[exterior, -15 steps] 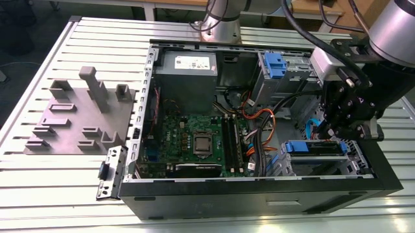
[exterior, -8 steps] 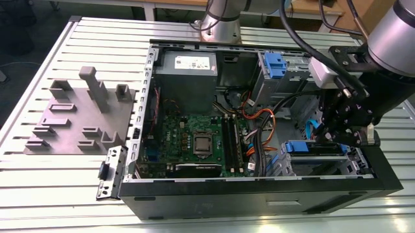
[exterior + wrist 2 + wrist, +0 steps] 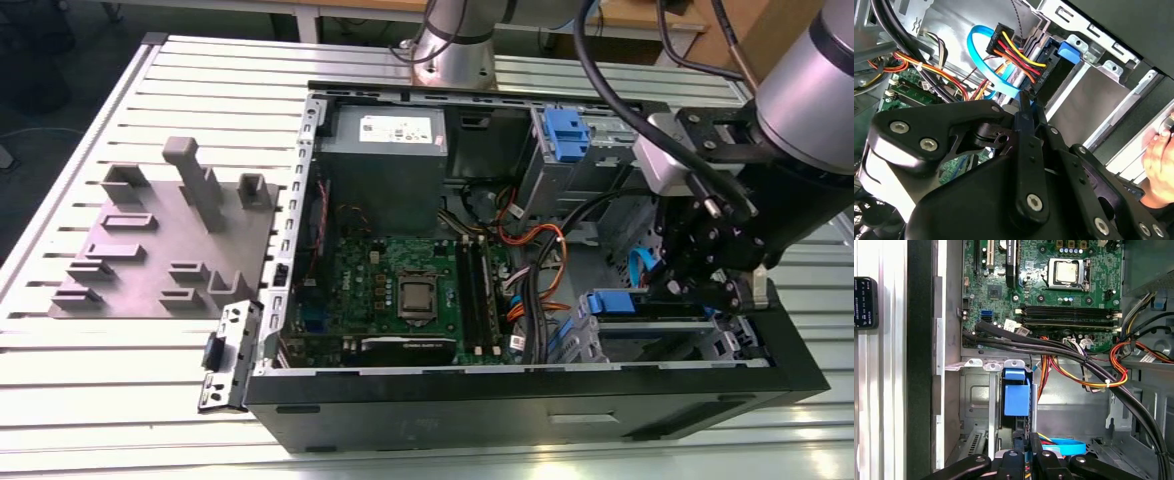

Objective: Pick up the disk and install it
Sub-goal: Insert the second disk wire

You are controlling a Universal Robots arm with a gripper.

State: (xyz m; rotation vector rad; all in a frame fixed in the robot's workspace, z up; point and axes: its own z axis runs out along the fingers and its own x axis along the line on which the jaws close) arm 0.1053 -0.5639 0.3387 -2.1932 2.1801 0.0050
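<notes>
The disk (image 3: pixel 638 305) sits in the drive bay at the near corner of the open computer case (image 3: pixel 534 400), on the exterior view's right. Its blue bracket (image 3: pixel 1016 399) faces the motherboard. A black connector with red, yellow and black wires and a blue flat cable (image 3: pixel 985 65) are at its end in the second wrist view, near the blue tab (image 3: pixel 1070 51). My gripper (image 3: pixel 714 275) hangs right over that bay. Its fingertips (image 3: pixel 1026 102) are nearly shut, pinching something at the cabled end of the disk (image 3: pixel 1054 65).
Thick black cable bundles (image 3: pixel 1054 351) and orange wires cross the case between motherboard (image 3: pixel 400 285) and bay. A second blue-bracketed bay (image 3: pixel 567 135) and the power supply (image 3: pixel 384 140) sit at the far end. A grey fixture block (image 3: pixel 160 245) lies on the slatted table. A person's hand (image 3: pixel 1160 155) is beyond the case wall.
</notes>
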